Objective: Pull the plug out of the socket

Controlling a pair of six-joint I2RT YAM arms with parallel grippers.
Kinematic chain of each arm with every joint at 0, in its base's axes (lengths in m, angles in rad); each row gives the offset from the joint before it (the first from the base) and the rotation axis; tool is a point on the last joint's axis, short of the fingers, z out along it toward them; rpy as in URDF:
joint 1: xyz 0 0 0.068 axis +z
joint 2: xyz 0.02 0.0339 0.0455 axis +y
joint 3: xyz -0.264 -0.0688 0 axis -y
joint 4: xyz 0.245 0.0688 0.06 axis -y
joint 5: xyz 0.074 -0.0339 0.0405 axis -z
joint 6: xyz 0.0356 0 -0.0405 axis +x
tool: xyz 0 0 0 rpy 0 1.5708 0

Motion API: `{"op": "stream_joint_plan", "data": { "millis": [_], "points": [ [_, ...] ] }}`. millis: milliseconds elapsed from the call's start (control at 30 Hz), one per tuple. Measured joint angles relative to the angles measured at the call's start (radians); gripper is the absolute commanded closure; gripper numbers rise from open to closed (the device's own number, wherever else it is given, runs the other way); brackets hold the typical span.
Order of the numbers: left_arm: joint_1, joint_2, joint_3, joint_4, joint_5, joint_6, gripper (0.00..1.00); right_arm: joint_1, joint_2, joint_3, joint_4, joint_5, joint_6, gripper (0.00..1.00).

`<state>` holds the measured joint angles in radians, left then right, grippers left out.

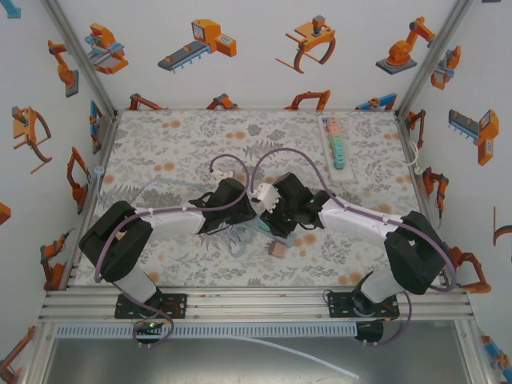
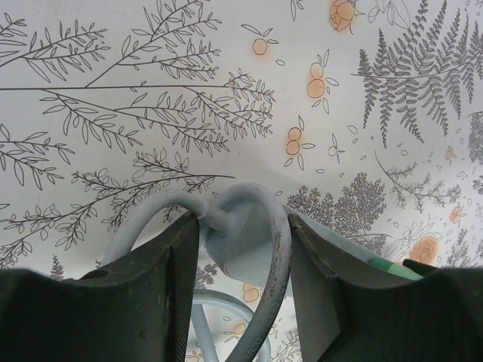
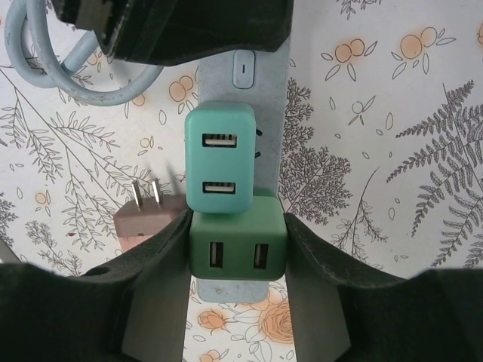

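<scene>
While the left gripper [image 2: 243, 226] pinches the pale blue end of the power strip [image 3: 268, 83], right where the cord [image 2: 151, 207] loops out, the right gripper [image 3: 238, 226] has its two fingers pressed against the sides of the dark green plug [image 3: 238, 253]. That plug sits in the strip's end socket, touching the mint plug [image 3: 220, 157] next to it, out in the middle of the table [image 3: 392, 113] between the two arms. To my eye the split makes sense: one arm pins the strip so it cannot slide or lift, while the other takes the plug by its flat sides to draw it straight out. A brown plug [image 3: 147, 219] lies loose beside the strip, prongs bare. The green one looks fully seated, so the pull is not yet made.
</scene>
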<state>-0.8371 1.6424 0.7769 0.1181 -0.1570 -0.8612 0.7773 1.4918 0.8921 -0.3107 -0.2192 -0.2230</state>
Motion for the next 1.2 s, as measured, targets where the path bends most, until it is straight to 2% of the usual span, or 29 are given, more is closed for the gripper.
{"op": "stream_joint_plan", "data": {
  "millis": [267, 500, 667, 1200],
  "points": [
    [0.000, 0.000, 0.000, -0.001, 0.000, 0.000, 0.65, 0.036, -0.003, 0.005, -0.013, 0.058, -0.028, 0.98],
    [0.000, 0.004, 0.000, 0.016, 0.001, 0.000, 0.65, -0.029, -0.003, 0.009, -0.026, -0.007, 0.040, 0.99],
    [0.000, 0.005, 0.000, 0.018, 0.004, 0.000, 0.65, 0.002, 0.014, 0.040, -0.069, 0.046, 0.024, 0.99],
    [0.000, 0.006, 0.000, 0.022, 0.010, 0.000, 0.66, 0.034, 0.005, 0.057, -0.097, 0.084, 0.025, 0.99]
  ]
}}
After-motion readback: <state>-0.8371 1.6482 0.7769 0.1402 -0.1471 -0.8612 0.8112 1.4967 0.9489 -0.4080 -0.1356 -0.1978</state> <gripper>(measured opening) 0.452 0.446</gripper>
